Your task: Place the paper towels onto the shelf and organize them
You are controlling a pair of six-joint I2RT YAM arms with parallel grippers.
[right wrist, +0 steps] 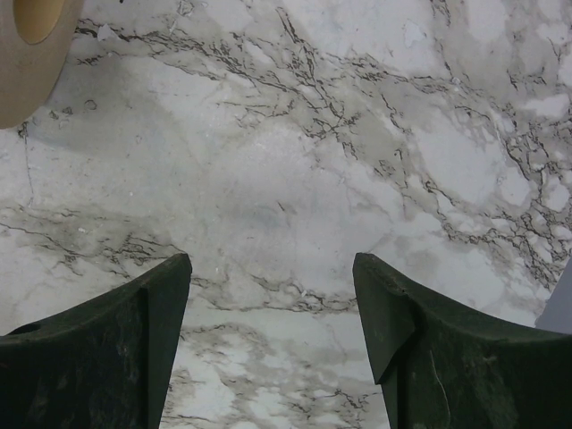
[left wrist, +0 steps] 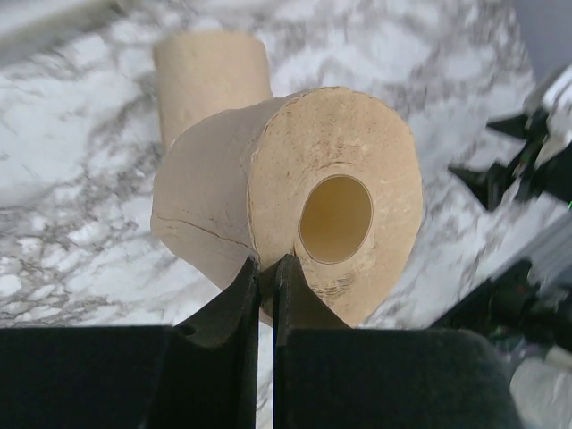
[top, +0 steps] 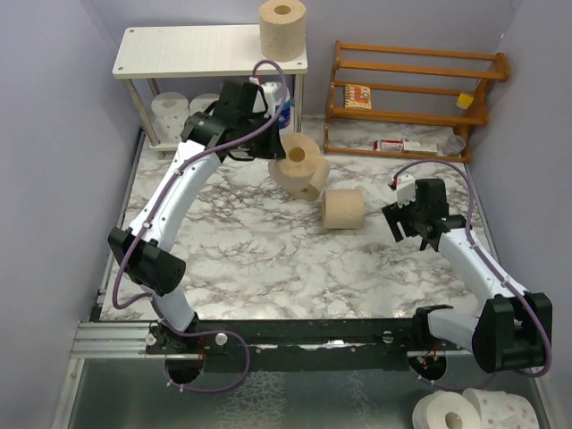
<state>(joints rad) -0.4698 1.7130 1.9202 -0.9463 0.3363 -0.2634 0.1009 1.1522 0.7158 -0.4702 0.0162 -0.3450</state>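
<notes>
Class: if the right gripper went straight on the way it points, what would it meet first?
Probably the bare marble tabletop; the right gripper stands open over it, and the tan roll lies off to one side.

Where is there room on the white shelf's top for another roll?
The white shelf's top board is bare left of the tan-brown paper roll standing at its right end. Underneath it is crowded with white paper rolls.

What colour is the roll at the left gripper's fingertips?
Plain tan-brown roll, pinched by the left gripper; shows best in the left wrist view.
</notes>
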